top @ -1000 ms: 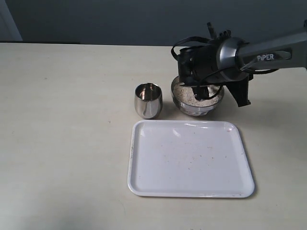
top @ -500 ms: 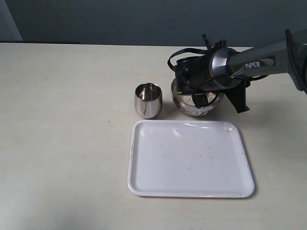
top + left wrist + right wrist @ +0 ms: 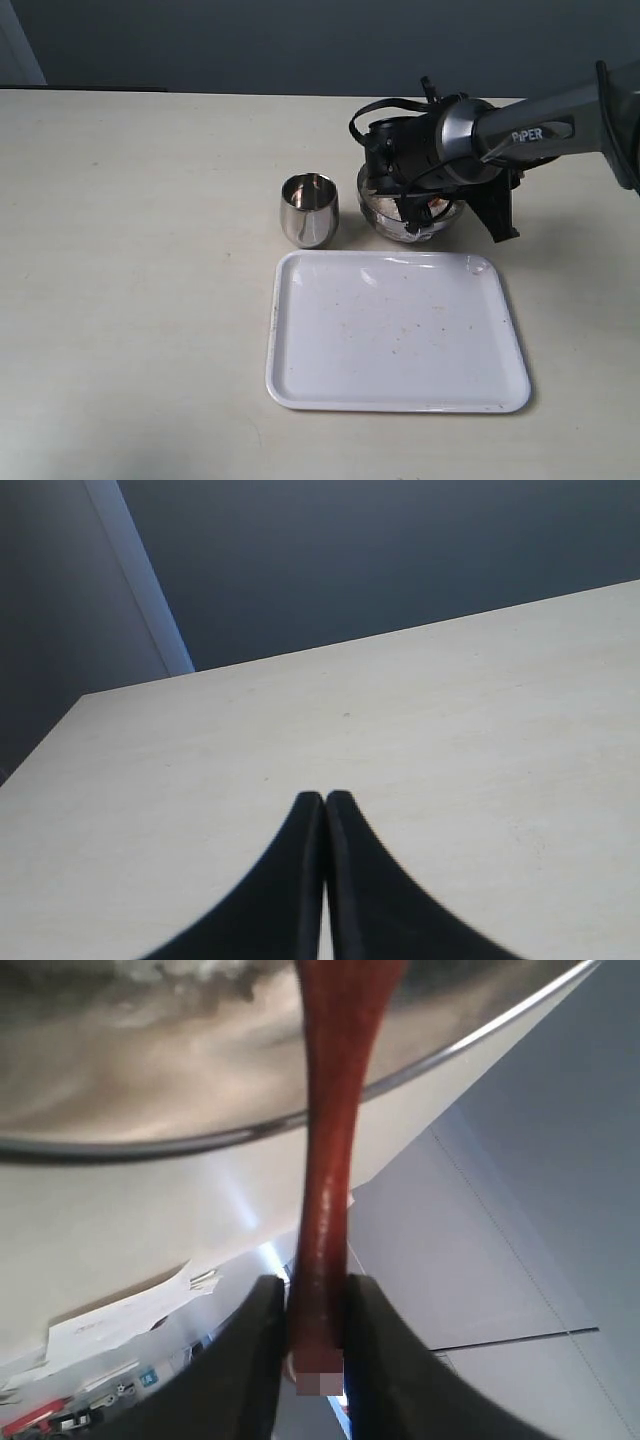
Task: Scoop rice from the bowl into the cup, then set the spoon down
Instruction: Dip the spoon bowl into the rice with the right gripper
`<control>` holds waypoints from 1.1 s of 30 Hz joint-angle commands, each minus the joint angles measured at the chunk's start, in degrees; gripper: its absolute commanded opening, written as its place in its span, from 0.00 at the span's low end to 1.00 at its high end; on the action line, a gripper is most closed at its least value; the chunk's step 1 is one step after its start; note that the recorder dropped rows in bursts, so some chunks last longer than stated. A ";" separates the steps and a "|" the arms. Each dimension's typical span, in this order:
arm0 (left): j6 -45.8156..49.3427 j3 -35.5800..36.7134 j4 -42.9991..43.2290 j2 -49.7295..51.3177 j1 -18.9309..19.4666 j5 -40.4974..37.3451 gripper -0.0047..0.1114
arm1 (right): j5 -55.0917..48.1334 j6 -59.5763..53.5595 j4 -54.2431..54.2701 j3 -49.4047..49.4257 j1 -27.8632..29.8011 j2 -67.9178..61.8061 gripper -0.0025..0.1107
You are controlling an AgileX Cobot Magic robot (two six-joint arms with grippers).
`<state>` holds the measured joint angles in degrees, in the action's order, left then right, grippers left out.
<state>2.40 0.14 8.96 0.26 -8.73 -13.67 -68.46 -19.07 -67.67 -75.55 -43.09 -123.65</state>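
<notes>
The left gripper [image 3: 324, 810] sat pinched shut, empty. The cup [image 3: 308, 208] seemingly held nothing yet. Beside it, over the bowl [image 3: 410, 228], the right gripper [image 3: 315, 1305] clamped the spoon [image 3: 335, 1110], dipped into rice [image 3: 130, 1070]. Pouring and setting down remained.

shiny steel bowl [image 3: 398, 227] upright on desk [image 3: 140, 250]; small steel cup [image 3: 308, 209] upright just beside it, not touching; reddish-brown spoon [image 3: 328, 1210] handle reaches into bowl.

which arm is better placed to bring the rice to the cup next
Right. The right gripper is shut on the spoon, which reaches into the bowl beside the cup. The left gripper is shut, empty, with neither in its view.
</notes>
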 commanded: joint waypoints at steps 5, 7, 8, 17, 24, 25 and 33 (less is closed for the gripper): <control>-0.36 -0.14 0.04 -0.26 0.08 0.04 0.04 | 0.80 -0.67 1.27 -0.17 -0.04 0.10 0.02; -0.36 -0.14 0.04 -0.26 0.08 0.04 0.04 | 0.80 -0.67 1.51 -0.17 -0.04 0.10 0.02; -0.36 -0.14 0.04 -0.26 0.08 0.04 0.04 | 0.80 -0.67 1.64 -0.17 -0.04 0.10 0.02; -0.36 -0.14 0.04 -0.26 0.08 0.04 0.04 | 0.13 -5.23 11.03 -5.64 0.44 0.10 0.02; -0.36 -0.14 0.04 -0.26 0.08 0.04 0.04 | -0.15 -9.51 17.03 -11.58 0.45 0.10 0.02; -0.36 -0.14 0.04 -0.26 0.08 0.04 0.04 | -0.15 -10.33 18.28 -11.58 0.45 0.10 0.02; -0.36 -0.14 0.06 -0.26 0.08 -0.06 0.04 | -1.50 -14.96 23.29 -11.58 1.45 0.10 0.02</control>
<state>2.40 0.14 8.96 0.26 -8.73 -13.67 -69.99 -32.62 -45.69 -86.73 -42.56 -123.65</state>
